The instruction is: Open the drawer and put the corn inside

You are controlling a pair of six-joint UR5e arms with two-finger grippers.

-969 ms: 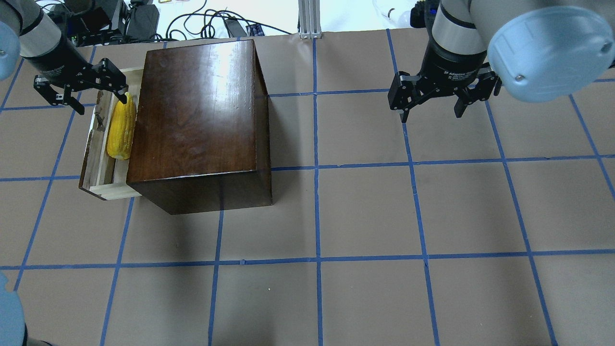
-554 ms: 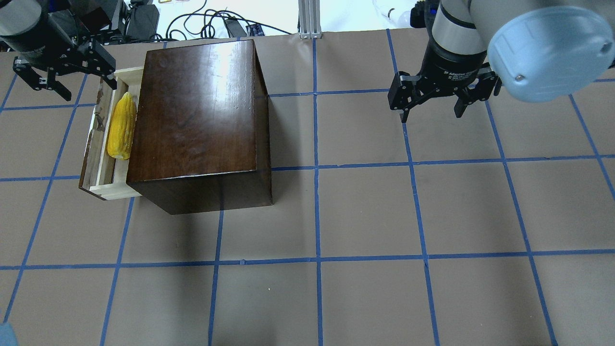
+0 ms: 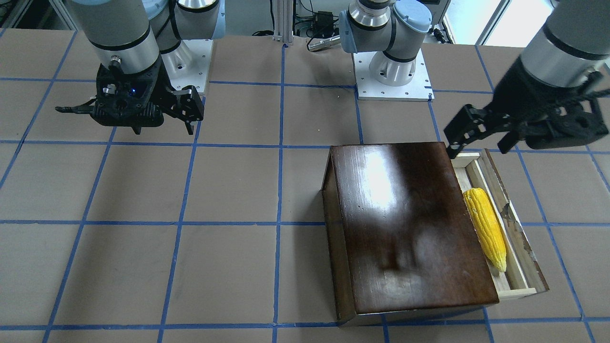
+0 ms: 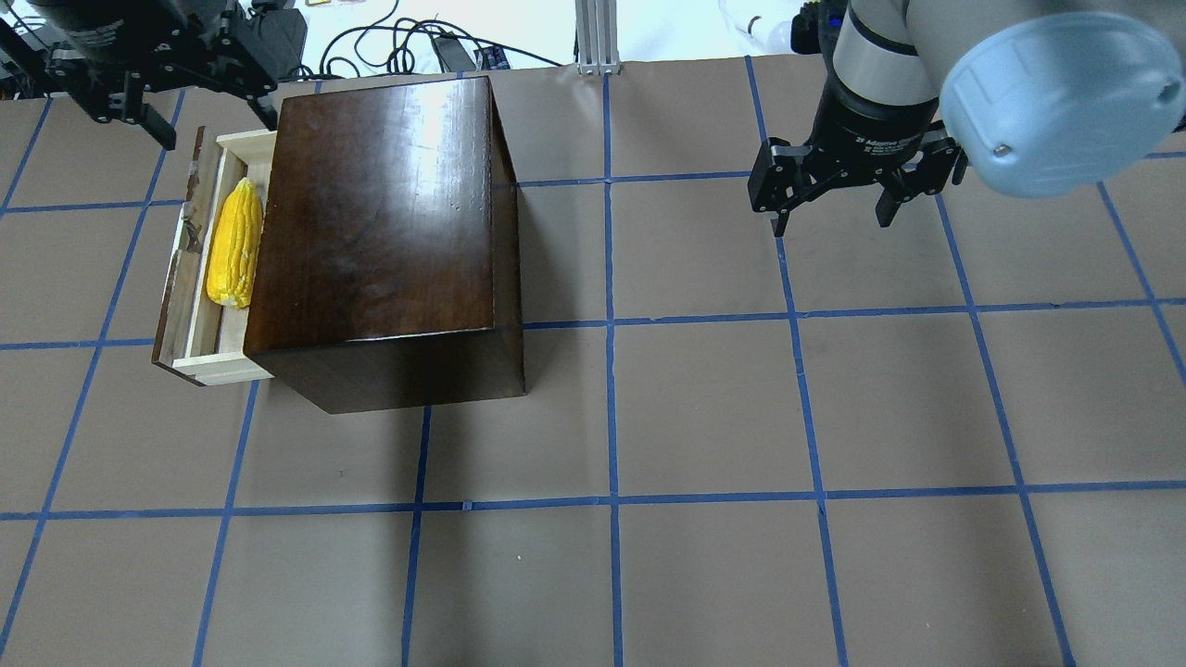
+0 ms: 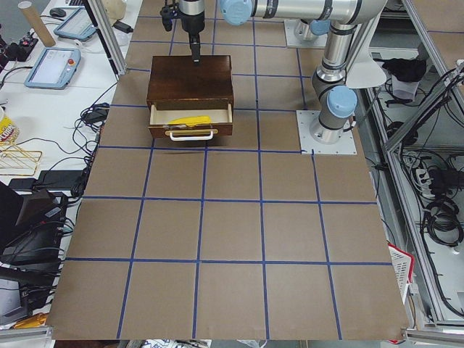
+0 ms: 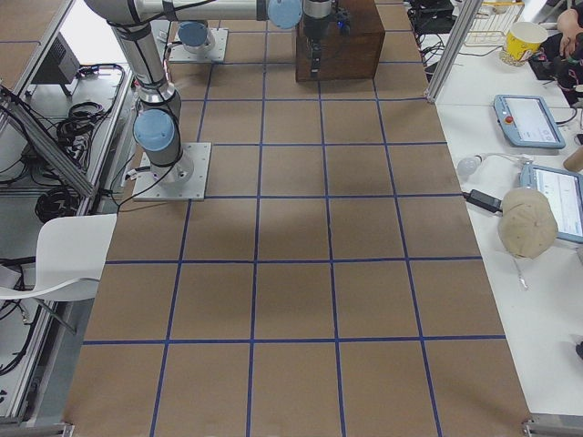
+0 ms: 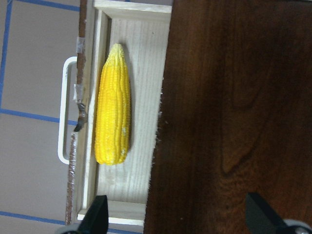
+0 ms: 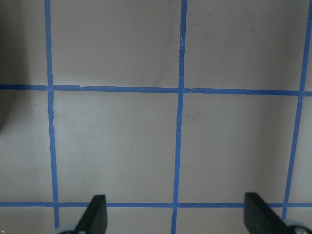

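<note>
While blue-gridded, brown table point(image 4: 704, 408); chair point(image 6: 73, 250) beside.

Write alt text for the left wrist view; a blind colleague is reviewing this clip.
A yellow corn cob lies lengthwise in the open pale-wood drawer of a dark brown box, seen from above. The drawer's white handle is at the left. The left gripper is open and holds nothing, its dark fingertips showing at the bottom edge.
</note>
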